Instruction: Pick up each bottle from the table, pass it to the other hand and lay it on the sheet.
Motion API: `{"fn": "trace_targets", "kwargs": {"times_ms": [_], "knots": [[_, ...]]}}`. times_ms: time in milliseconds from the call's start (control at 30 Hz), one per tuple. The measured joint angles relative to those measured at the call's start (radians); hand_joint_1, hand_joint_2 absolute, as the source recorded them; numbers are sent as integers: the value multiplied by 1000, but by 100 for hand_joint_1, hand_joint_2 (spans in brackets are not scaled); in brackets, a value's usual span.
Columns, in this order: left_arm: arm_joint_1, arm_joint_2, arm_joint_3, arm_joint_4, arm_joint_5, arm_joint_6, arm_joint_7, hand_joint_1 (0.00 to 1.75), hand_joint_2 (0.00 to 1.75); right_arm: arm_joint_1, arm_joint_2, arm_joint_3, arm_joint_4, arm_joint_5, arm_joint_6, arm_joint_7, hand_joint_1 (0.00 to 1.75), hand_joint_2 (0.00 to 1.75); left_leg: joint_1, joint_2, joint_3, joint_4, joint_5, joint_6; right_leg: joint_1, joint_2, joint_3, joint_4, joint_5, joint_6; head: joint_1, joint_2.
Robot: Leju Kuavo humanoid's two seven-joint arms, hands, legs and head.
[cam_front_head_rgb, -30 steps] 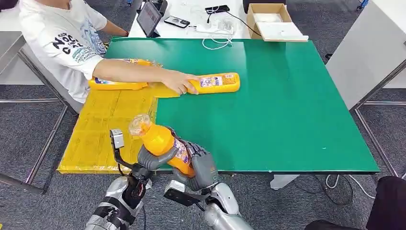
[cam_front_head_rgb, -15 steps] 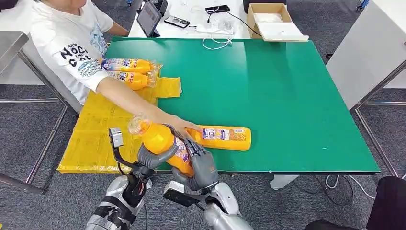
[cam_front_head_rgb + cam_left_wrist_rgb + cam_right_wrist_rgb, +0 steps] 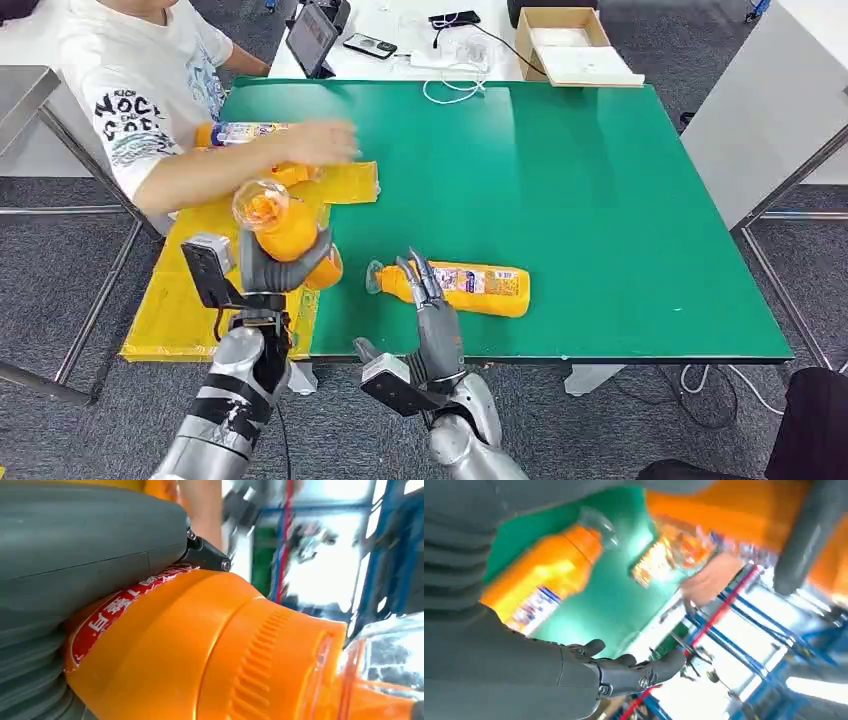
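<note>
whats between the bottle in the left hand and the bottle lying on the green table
In the head view, only bare green table separates the held bottle, gripped by the left hand, from the lying bottle; the right hand rises just below its neck.

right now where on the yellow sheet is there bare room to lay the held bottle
Bare: the near half of the yellow sheet, ahead of the left robot hand holding the bottle. Crowded: its far end, with bottles and a person's hand.

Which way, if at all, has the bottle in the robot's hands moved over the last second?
Yes. The held bottle has gone left, off the green table edge to above the yellow sheet, now in the left hand alone; the right hand has let go.
</note>
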Motion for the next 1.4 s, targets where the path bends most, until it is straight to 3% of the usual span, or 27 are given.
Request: {"fn": "trace_targets", "kwargs": {"times_ms": [500,633,700,833,1000,1400], "knots": [[-92,15,104,7,-218,266,-77,175,175,10,-3,15,-91,-100,21,-27,0,0,0,-1,-1,0,0,0,0,0,0,0,0,0,0,0],[-111,40,102,32,-605,468,12,175,175,33,-5,13,-164,-173,-31,-73,0,0,0,0,-1,0,0,0,0,0,-1,0,0,0,0,0],[-132,53,102,90,-828,497,84,175,175,40,-7,12,-196,-180,-32,-73,0,0,0,-1,-1,0,0,0,0,0,-1,0,0,0,0,0],[-182,93,95,276,-1246,504,258,175,175,48,-11,11,-244,-203,-28,-77,0,0,0,1,0,0,0,0,0,1,-1,0,0,0,0,0],[-247,143,63,510,-1455,496,382,175,175,48,-11,11,-265,-227,-11,-78,0,0,0,3,0,0,0,0,0,2,-1,0,0,0,0,0],[-304,201,6,741,-1461,316,386,175,175,47,-12,16,-270,-246,4,-79,0,0,0,2,-1,0,0,0,0,2,-1,0,0,0,0,0]]}}
